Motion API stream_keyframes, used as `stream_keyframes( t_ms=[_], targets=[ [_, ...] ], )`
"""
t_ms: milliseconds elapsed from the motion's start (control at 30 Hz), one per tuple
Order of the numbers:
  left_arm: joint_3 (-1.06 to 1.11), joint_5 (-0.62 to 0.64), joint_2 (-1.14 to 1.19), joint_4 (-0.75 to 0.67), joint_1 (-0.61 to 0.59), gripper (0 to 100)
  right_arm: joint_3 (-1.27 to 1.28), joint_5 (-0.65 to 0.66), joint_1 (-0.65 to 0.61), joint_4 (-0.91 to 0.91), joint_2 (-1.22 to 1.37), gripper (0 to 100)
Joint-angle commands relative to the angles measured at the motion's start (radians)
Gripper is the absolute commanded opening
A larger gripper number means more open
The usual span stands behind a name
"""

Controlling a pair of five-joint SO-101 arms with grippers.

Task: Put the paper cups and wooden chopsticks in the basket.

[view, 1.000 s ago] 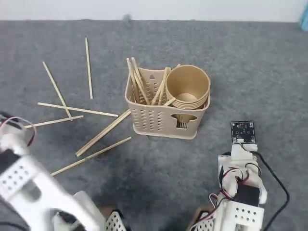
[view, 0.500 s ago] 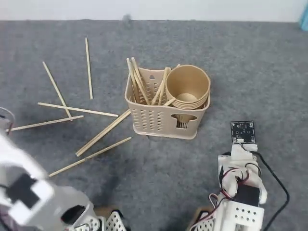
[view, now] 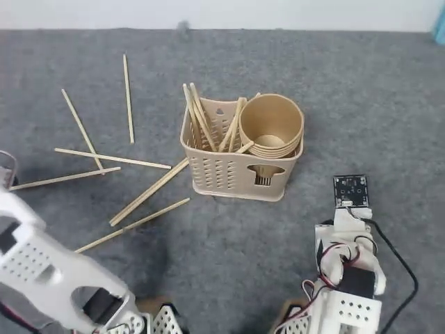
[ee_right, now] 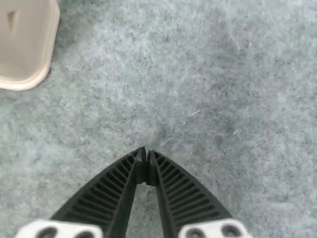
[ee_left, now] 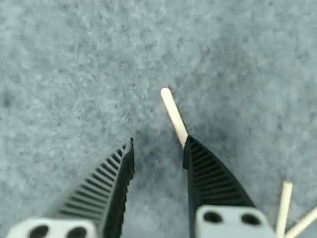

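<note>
A beige slotted basket (view: 233, 172) stands mid-carpet with stacked paper cups (view: 272, 126) and several wooden chopsticks (view: 198, 117) leaning inside. Several more chopsticks lie loose to its left, such as the chopstick (view: 111, 159) nearest it and the chopstick (view: 64, 179) by the left edge. My left gripper (ee_left: 157, 146) is open low over the carpet, and a chopstick end (ee_left: 173, 115) lies just beside one fingertip (ee_left: 190, 148), running under that finger. My right gripper (ee_right: 146, 152) is shut and holds nothing, over bare carpet near a basket corner (ee_right: 25, 44).
The white left arm (view: 42, 264) covers the lower left of the high view. The right arm (view: 348, 257) sits at the lower right. Two more chopstick ends (ee_left: 285, 208) lie near the left gripper. Grey carpet right of the basket is free.
The left arm has swung about at the lower left and its wrist now sits at the far left edge. The chopsticks, basket and right arm have not moved.
</note>
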Motion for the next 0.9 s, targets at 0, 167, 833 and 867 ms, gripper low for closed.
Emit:
stream_keyframes(
  t_ms=[0, 167, 833, 867],
  targets=[
    [-0.111, 0.023, 0.032, 0.011, 0.005, 15, -0.009, 0.011, -0.002, 0.01, -0.015, 0.6],
    [-0.162, 0.046, 0.078, 0.011, 0.008, 15, -0.009, 0.011, -0.002, 0.01, -0.015, 0.6],
    [-0.269, 0.046, 0.16, 0.124, 0.023, 1, -0.009, 0.012, -0.002, 0.012, -0.015, 0.6],
    [-0.283, 0.044, 0.16, 0.137, 0.018, 1, -0.009, 0.012, -0.002, 0.012, -0.015, 0.6]
  ],
)
